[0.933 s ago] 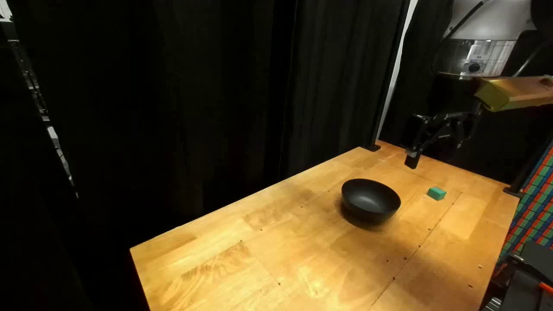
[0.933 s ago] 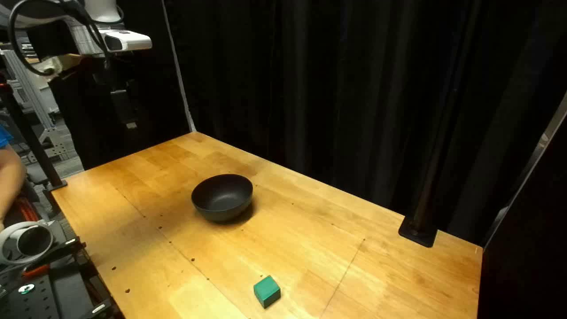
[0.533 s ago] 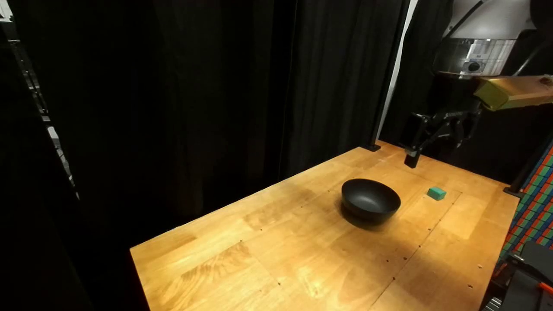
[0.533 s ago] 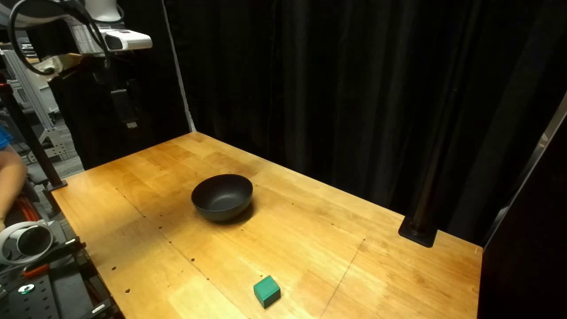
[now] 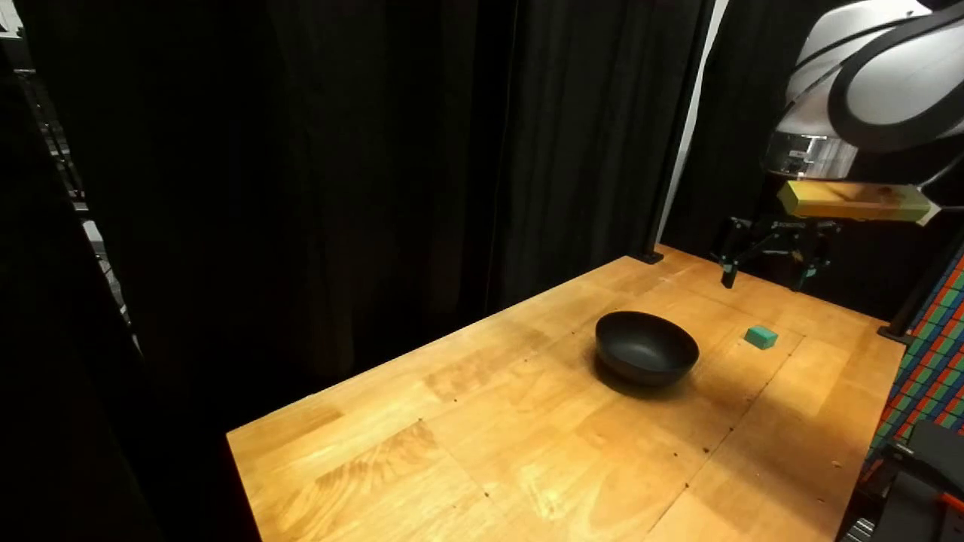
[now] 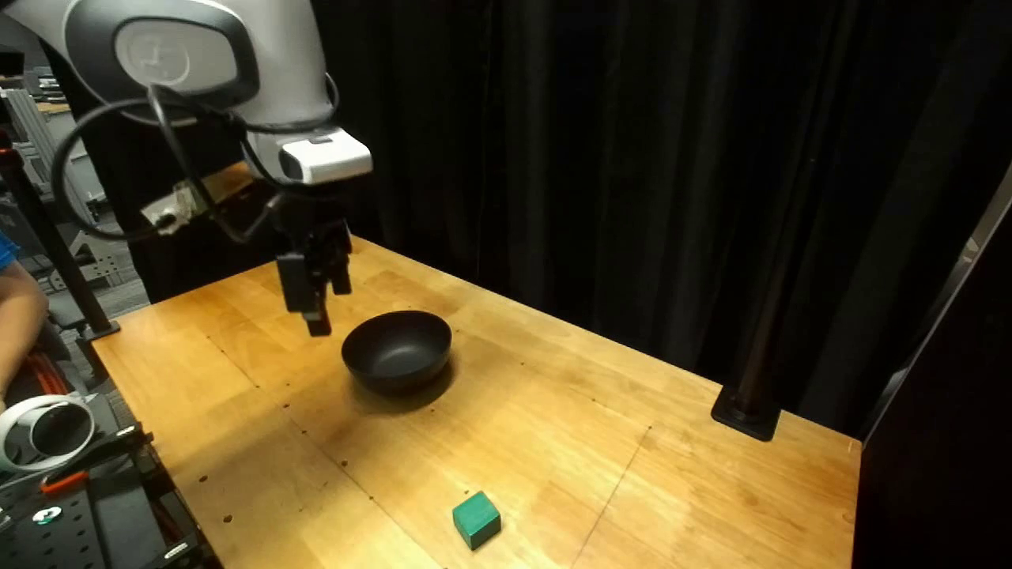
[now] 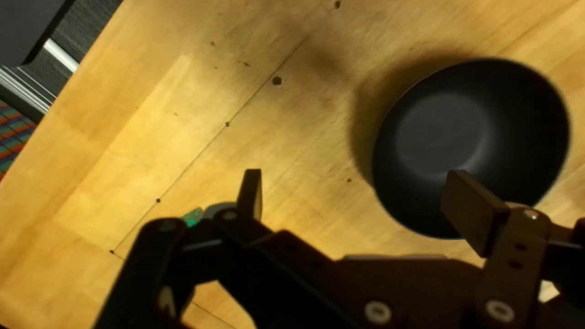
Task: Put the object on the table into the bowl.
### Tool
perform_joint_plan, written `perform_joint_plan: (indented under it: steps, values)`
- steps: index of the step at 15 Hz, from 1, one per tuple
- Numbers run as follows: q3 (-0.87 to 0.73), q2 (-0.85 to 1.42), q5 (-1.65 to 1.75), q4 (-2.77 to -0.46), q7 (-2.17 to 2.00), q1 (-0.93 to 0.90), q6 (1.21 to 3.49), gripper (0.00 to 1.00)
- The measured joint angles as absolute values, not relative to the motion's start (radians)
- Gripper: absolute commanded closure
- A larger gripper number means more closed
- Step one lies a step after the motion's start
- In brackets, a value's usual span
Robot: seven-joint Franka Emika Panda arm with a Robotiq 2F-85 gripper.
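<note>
The object, a small green block (image 5: 761,336), lies on the light-brown wooden table (image 5: 467,452); it also shows in an exterior view (image 6: 477,519). In the wrist view the block (image 7: 193,216) is mostly hidden behind the left finger. The matte black bowl (image 5: 640,370) stands upright and empty beside the block, also seen in an exterior view (image 6: 395,373). My gripper (image 5: 765,281) is open and empty, held above the table; an exterior view also shows it (image 6: 330,307). In the wrist view the gripper (image 7: 354,183) has its right finger over part of the bowl (image 7: 438,132).
Black curtains (image 6: 601,158) hang along the table's side. Post feet stand at the table edge (image 6: 747,415) and at a corner (image 6: 101,330). A dark bench with a white ring (image 6: 20,442) and a person's arm (image 6: 17,316) are beside the table.
The arm and gripper have moved out over the table, lower and to the right in an exterior view. Both fingers now show apart. The block and bowl have not moved.
</note>
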State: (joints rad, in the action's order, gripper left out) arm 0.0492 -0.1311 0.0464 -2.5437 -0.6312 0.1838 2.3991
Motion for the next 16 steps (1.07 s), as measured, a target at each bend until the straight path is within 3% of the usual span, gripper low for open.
perform_joint_plan:
  steps: [6, 16]
  values:
    - [-0.139, 0.211, -0.065, -2.415, -0.654, 0.236, 2.563, 0.0]
    - [-0.208, 0.556, -0.333, -2.144, -0.716, 0.233, 2.618, 0.0]
